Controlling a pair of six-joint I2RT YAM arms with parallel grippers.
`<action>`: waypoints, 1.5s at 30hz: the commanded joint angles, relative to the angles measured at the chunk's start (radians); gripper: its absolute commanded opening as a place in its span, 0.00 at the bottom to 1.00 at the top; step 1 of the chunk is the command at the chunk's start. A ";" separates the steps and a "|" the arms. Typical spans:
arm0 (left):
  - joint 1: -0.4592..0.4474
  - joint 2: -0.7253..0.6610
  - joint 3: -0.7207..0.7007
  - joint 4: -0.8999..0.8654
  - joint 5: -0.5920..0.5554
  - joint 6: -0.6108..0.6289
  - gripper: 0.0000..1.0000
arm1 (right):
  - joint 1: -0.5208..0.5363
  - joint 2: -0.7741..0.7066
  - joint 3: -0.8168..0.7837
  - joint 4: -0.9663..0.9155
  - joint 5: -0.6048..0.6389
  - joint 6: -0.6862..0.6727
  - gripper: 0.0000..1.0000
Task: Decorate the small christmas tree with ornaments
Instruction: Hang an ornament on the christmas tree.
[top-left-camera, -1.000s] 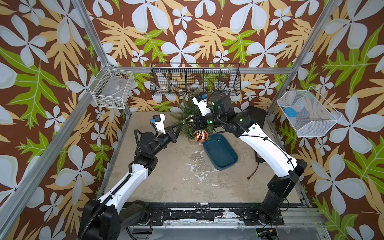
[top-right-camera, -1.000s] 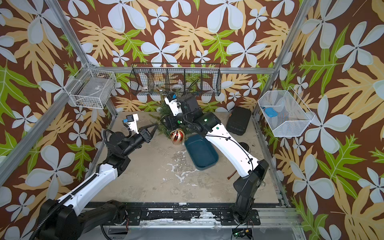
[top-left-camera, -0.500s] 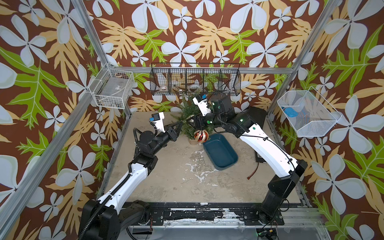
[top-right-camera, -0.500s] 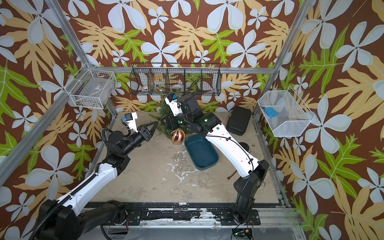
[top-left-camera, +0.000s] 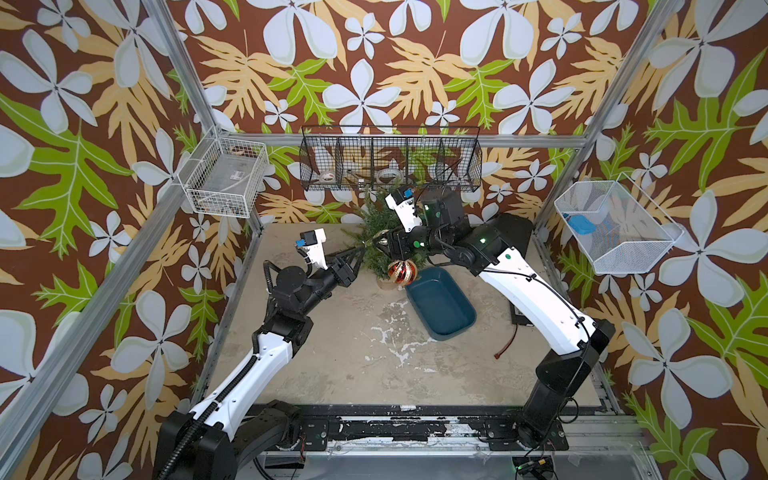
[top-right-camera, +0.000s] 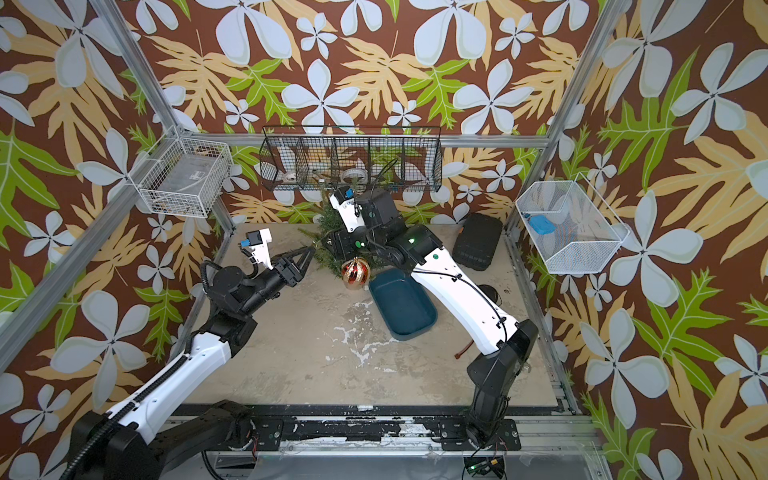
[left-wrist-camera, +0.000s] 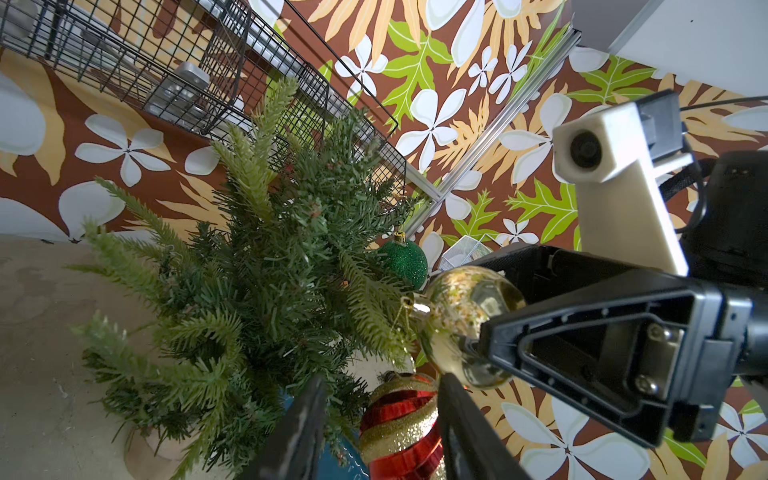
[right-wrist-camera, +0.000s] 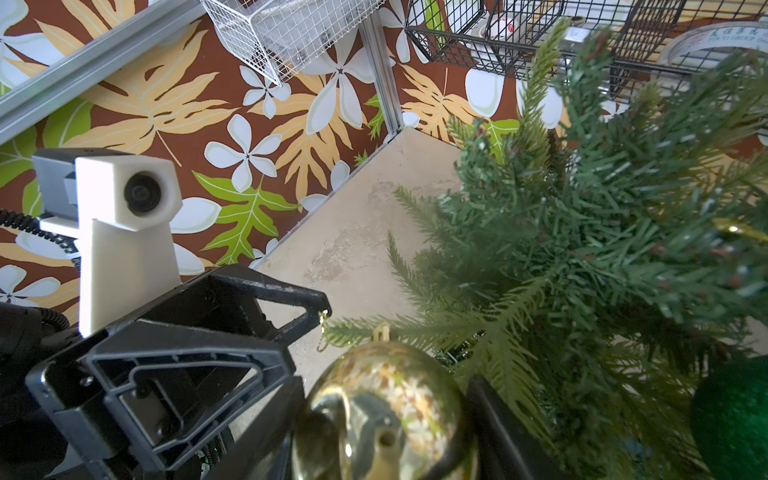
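With the right end effector (right-wrist-camera: 380, 428) clenched on the gold ball (left-wrist-camera: 465, 320), ease its loop (left-wrist-camera: 409, 306) over a tree (left-wrist-camera: 270, 270) branch tip, working the loop with the parted left end effector (left-wrist-camera: 382, 386).

Finding: robotics lab, enclosed test cell.
Grounds:
- Aluminium frame (top-left-camera: 195, 95) of extrusions boxes in bench.
- Printed wallpaper (top-left-camera: 374, 62) covers walls on three sides.
- Left arm (top-left-camera: 266, 361) and right arm (top-left-camera: 536, 299) mounted on black base rail (top-left-camera: 395, 430) at front edge.
- Camera (left-wrist-camera: 590, 145) fitted at wrist of right arm, wiring exposed.
- Tabletop (top-left-camera: 353, 365) beige, coating chipped and flaking.
- Storage hung off frame: white basket (top-left-camera: 224, 178), black rack (top-left-camera: 390, 158), mesh bin (top-left-camera: 615, 232).
- Loose cable (top-left-camera: 507, 345) lies on tabletop.
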 joint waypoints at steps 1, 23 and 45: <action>-0.001 0.011 0.022 0.023 0.023 0.004 0.47 | 0.002 -0.004 -0.001 0.007 0.002 0.002 0.60; -0.025 0.091 0.070 0.041 0.039 -0.001 0.00 | 0.002 -0.023 -0.017 0.019 -0.017 0.004 0.60; -0.025 0.083 0.091 -0.031 0.009 0.045 0.00 | 0.002 -0.090 -0.047 0.051 -0.083 0.042 0.73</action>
